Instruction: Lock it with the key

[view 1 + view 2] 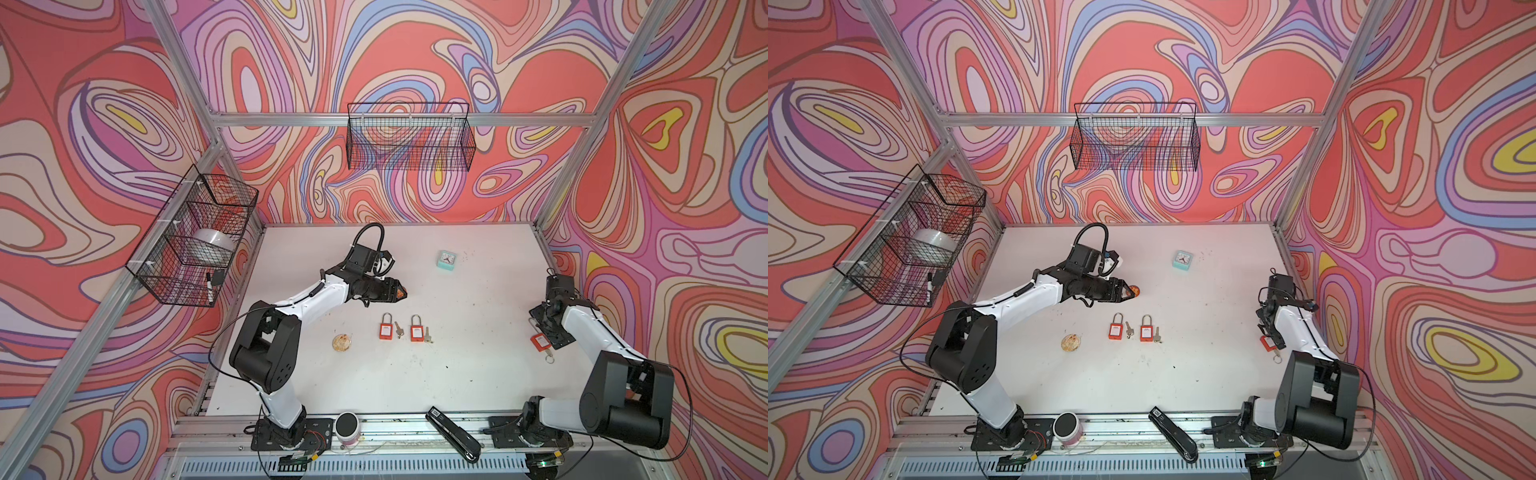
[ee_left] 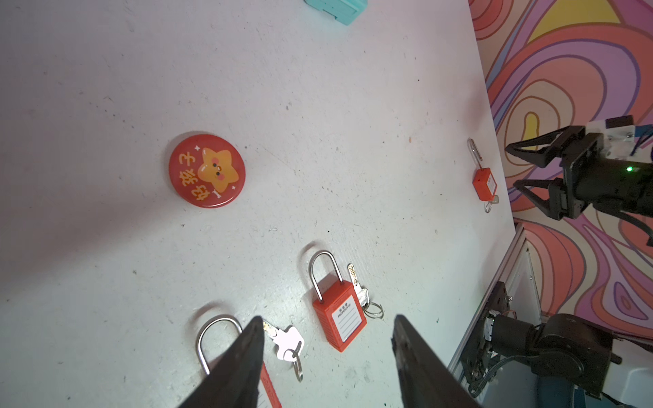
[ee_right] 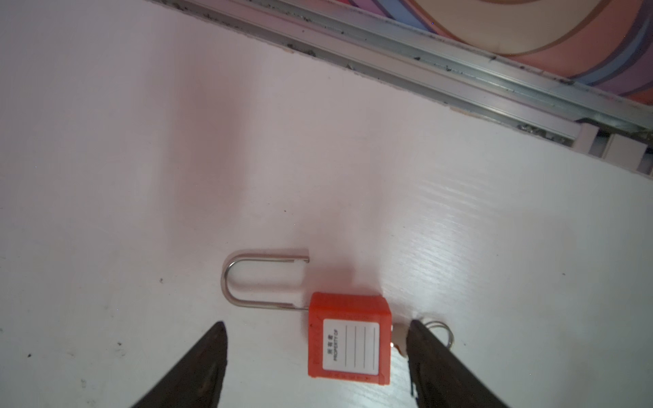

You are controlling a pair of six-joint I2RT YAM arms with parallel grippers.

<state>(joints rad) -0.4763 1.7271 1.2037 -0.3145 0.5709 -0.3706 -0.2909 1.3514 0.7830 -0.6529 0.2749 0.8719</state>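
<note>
arms both hover, claws spread: right claw low over the padlock, left claw near the red badge.

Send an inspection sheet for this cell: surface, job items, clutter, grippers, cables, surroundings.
Surface: white table, scuffed, dark specks.
Job's things: padlock A and padlock B lie mid-table, key A and key B loose beside them; padlock C near the right edge, shackle open, key C in its base.
Clutter: star badge, teal clock, beige disc on the table; stapler and canister on the front rail.
Grippers: left gripper open, empty, above A and B; right gripper open, straddling padlock C, not clamped.
Cables: left arm cable and right arm cable loop loose beside the arms.
Surroundings: patterned walls; side basket with tape roll and marker; back basket, nothing seen inside.
</note>
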